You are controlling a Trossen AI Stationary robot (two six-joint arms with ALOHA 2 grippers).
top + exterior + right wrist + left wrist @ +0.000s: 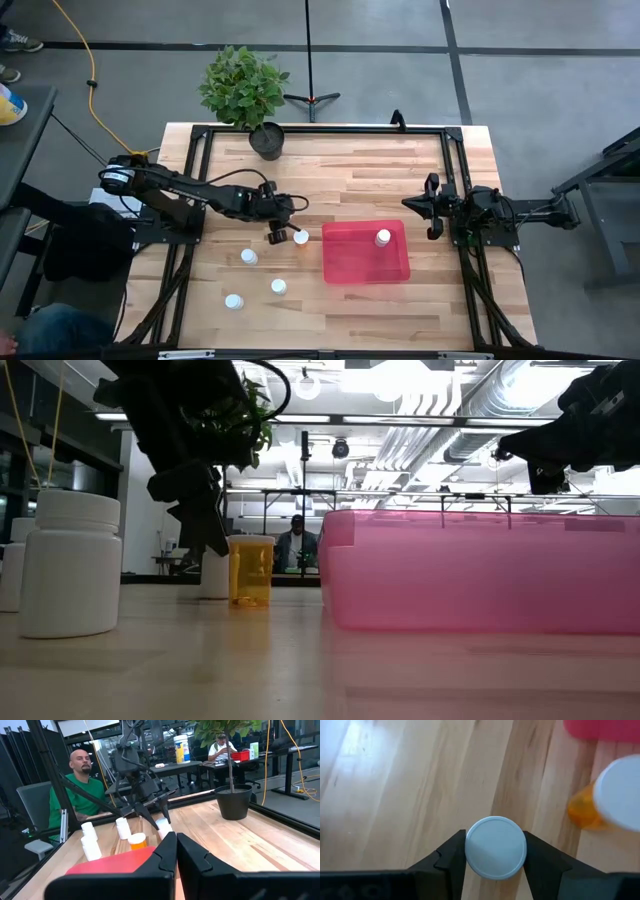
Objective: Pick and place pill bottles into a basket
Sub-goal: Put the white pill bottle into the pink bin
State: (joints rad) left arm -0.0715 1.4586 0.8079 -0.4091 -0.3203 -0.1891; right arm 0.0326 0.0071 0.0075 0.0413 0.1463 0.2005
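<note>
Pale wood planks with long straight grain make up the tabletop (350, 180), framed by black metal rails, with grey floor beyond it. At its far edge stands a leafy green plant in a dark round pot (267, 140).

My left end effector (495, 870) reaches out over the middle of the tabletop, arm stretched low and the wrist pointing down. Its two dark fingers (451, 861) sit on either side of a round white cap — the top of a pill bottle (495, 848) standing upright on the wood — and they look clamped against the cap's rim. Just beside it stands a small orange translucent vial (250, 570) with a white cap, between the held bottle and the basket.

The basket (365, 270) is a shallow rectangular tray of see-through red plastic with a low rim, lying right of centre. One white bottle (383, 237) stands inside it, near the far right corner.

Three more smooth white cylindrical bottles stand upright on the bare wood on the left side, apart from one another: one (248, 257) nearest my left end effector, one (278, 287) closer to the front, one (233, 301) nearest the front edge.

My right end effector (176, 851) waits at the right edge of the tabletop, level and pointing inward, its fingers pressed together on nothing.
</note>
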